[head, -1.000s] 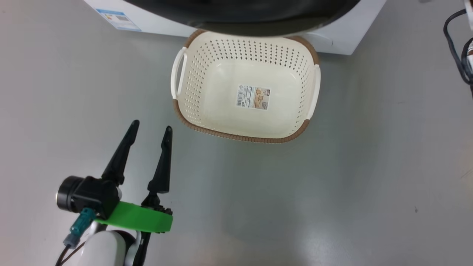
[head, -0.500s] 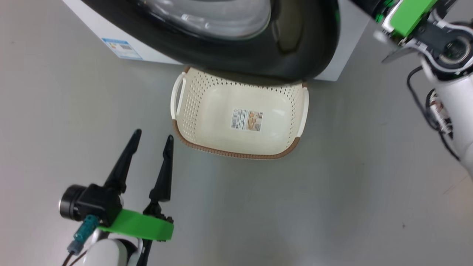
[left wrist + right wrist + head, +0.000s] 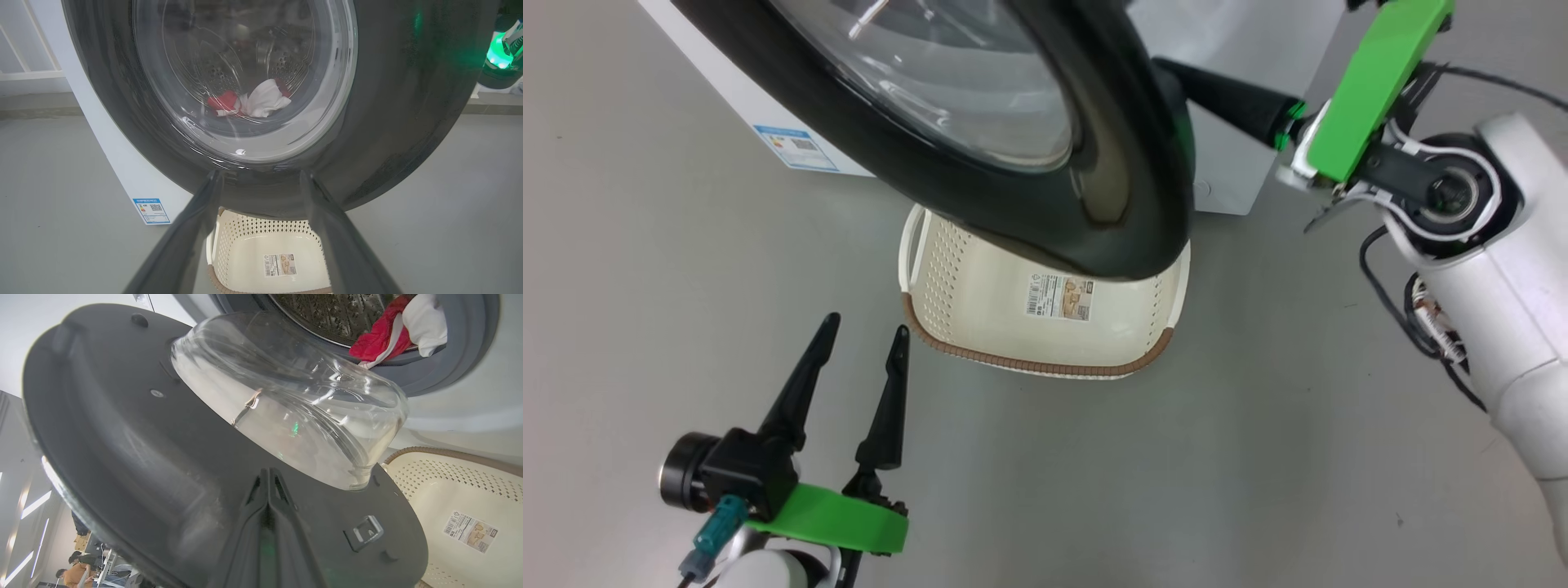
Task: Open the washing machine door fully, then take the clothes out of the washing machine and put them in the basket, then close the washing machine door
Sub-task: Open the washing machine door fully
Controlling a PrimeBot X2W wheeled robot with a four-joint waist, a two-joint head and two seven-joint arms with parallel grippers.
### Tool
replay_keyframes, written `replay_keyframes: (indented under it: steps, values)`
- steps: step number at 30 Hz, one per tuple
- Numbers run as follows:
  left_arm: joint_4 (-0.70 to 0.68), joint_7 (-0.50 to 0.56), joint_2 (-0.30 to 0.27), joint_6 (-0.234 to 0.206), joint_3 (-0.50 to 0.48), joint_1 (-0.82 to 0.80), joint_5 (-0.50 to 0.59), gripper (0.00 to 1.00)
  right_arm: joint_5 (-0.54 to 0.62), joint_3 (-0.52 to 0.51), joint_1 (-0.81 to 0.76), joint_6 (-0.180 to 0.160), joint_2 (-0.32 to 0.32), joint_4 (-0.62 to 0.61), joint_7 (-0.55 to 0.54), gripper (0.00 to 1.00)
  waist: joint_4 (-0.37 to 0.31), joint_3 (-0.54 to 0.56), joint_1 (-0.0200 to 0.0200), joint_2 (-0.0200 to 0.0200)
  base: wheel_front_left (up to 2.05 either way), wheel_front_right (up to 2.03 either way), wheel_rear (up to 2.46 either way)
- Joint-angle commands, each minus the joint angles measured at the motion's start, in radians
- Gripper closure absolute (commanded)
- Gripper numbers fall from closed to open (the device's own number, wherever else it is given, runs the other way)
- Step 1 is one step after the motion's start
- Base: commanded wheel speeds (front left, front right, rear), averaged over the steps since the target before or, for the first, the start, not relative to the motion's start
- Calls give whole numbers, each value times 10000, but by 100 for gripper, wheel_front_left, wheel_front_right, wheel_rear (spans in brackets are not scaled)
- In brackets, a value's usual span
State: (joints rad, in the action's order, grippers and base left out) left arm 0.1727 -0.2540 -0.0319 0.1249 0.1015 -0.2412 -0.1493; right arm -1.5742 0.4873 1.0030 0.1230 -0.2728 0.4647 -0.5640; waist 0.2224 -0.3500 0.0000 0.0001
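door rim overhanging basket (far half), left gripper just beside

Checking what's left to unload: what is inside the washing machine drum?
Red and white clothes lie at the front of the drum, by the grey gasket. Anything beneath or behind that pile is covered.
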Motion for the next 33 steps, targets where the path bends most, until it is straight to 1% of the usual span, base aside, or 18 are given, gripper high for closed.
replay_keyframes:
  steps: [1,8,15,16,17,18,19,20,21,22,23,25,33]
  values:
    - [-245,-78,-183,0,-319,179,80,0,-101,139,-289,77,316,-349,-116,100,5,33,0,-1,0,0,0]
    - [-298,-78,-183,2,-366,258,75,0,-114,323,-625,77,372,-714,-372,100,29,99,0,-1,0,0,0]
    - [-302,-78,-183,-12,-398,288,69,0,122,206,-779,77,322,-770,49,100,7,164,0,-1,0,0,0]
    - [-300,-78,-183,-12,-407,289,70,0,179,183,-800,77,300,-753,154,87,-5,172,0,-1,0,0,0]
    - [-289,-78,-183,-12,-412,287,71,0,243,152,-828,77,271,-717,284,68,-11,196,0,-1,0,0,0]
    - [-273,-78,-183,-11,-416,287,69,0,284,131,-862,77,243,-690,378,63,-17,214,0,-1,0,0,0]
    - [-254,-78,-183,-10,-419,284,67,0,295,99,-912,77,219,-667,467,62,-23,239,0,-1,0,0,0]
    - [-237,-78,-183,-9,-423,282,66,0,303,57,-966,77,187,-635,560,53,-33,262,0,-1,0,0,0]
    - [-222,-78,-183,-8,-428,277,64,0,343,23,-1016,77,131,-590,665,36,-42,284,0,-1,0,0,0]
    - [-206,-78,-183,-7,-437,272,63,0,381,0,-1068,77,78,-562,763,25,-55,311,0,-1,0,0,0]
    - [-191,-78,-183,-5,-446,269,65,0,381,-44,-1137,77,47,-541,868,16,-68,339,0,-1,0,0,0]
    - [-165,-78,-183,-2,-483,280,83,0,385,-99,-1305,77,-19,-514,1047,0,-118,408,0,-1,0,0,0]
    - [-56,-78,-183,9,-706,459,159,0,257,-254,-2310,77,-236,-523,1589,0,-396,750,0,-1,0,0,0]
